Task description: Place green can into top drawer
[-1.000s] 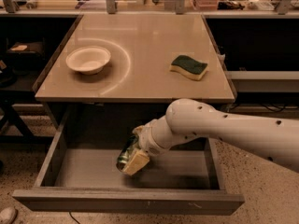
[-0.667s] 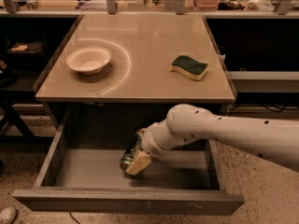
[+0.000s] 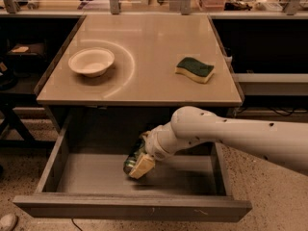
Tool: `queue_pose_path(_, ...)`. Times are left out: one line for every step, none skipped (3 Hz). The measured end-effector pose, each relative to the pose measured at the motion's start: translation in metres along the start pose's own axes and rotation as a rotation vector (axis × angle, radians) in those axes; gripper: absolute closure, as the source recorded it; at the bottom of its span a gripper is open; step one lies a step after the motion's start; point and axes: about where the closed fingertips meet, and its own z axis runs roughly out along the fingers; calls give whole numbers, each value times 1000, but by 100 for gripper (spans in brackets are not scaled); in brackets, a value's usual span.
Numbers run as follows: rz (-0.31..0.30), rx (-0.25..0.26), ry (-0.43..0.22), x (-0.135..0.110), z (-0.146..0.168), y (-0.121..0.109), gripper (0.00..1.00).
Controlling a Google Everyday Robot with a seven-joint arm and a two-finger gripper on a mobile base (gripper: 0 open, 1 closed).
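1. Gripper (image 3: pixel 136 164) down inside the top drawer (image 3: pixel 86 174), opening around the green can (image 3: pixel 130 159); one tan finger pad (image 3: pixel 143 166) at the can's right side.
2. Can tilted, about mid-width of the drawer, over the grey floor; cannot tell whether touching the floor or just above it.
3. Bare floor open on both sides of the can, more on the left. Left and right drawer walls well apart from the gripper; front panel near, below it in the view.
4. Overhead, the front edge of the counter (image 3: pixel 144 88) just above the wrist, leaving only the pulled-out part of the drawer open from above.
5. White arm (image 3: pixel 231 136) reaching in from the right, crossing above the drawer's right wall.
6. Compared with a second ago: gripper and can in almost the same spot, same tilt, only a slight shift; bowl (image 3: pixel 91 61) and sponge (image 3: pixel 194 69) unmoved on the counter.
7. Hard to make out: second finger hidden behind the can, can's markings and top dark in the shade, back of the drawer lost under the counter, arm cut off at the right edge.
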Motion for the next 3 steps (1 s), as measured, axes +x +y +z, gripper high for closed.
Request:
queue_pose_path(0,0,0,0,0,0,59)
queue_pose_path(0,0,0,0,0,0,36)
queue_pose_path(0,0,0,0,0,0,13)
